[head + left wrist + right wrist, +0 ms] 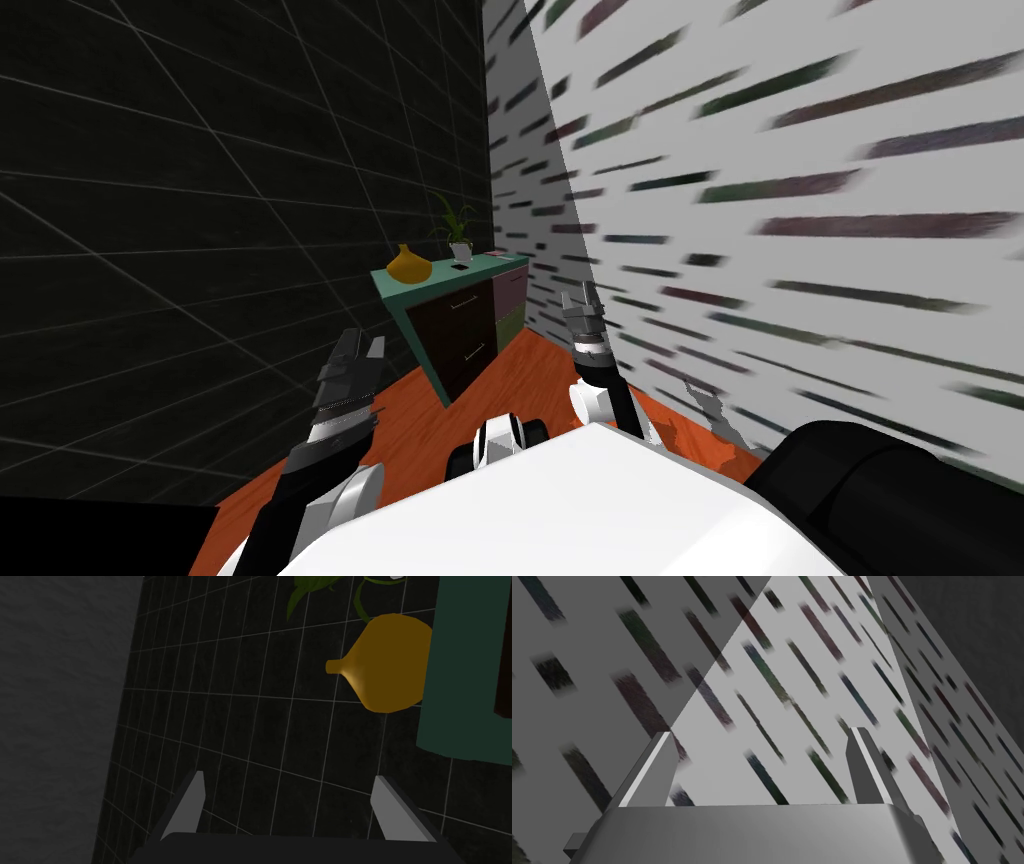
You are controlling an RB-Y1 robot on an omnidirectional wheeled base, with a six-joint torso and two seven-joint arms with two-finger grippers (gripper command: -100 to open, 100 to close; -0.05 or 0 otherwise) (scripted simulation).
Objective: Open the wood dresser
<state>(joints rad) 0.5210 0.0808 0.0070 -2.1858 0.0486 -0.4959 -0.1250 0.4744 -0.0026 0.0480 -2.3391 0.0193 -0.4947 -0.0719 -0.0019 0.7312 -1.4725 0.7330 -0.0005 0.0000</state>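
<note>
Head view shows the dresser (455, 330) standing well ahead of the robot, in the corner where a dark tiled wall (200, 200) meets a pale wall with dark dashes (780, 200), on an orange-red floor (440, 430). It has a teal top and side, and two dark drawer fronts, one above the other. Each front carries a thin pale handle (463, 300) and sits flush with the frame. A pinkish panel and a greenish panel sit beside the drawers at the end nearer the dashed wall. On the top stand a yellow vase (409, 265) at the near end and a small potted plant (458, 235) behind it. The left gripper (360, 352) hangs in front of the tiled wall, off the dresser's near end and well apart from it. The right gripper (580, 300) is raised close to the dashed wall on the dresser's other side, touching nothing. The left wrist view adds a closer look. Its gripper (290, 801) has its fingers (192, 806) spread wide with nothing between them. It is aimed at the tiled wall (225, 726), with the vase (390, 663), some plant leaves (310, 586) and the teal body of the dresser (465, 666) off to one side beyond the fingertips. The right wrist view shows that gripper (759, 768) with its fingers (654, 768) also parted and empty.
</note>
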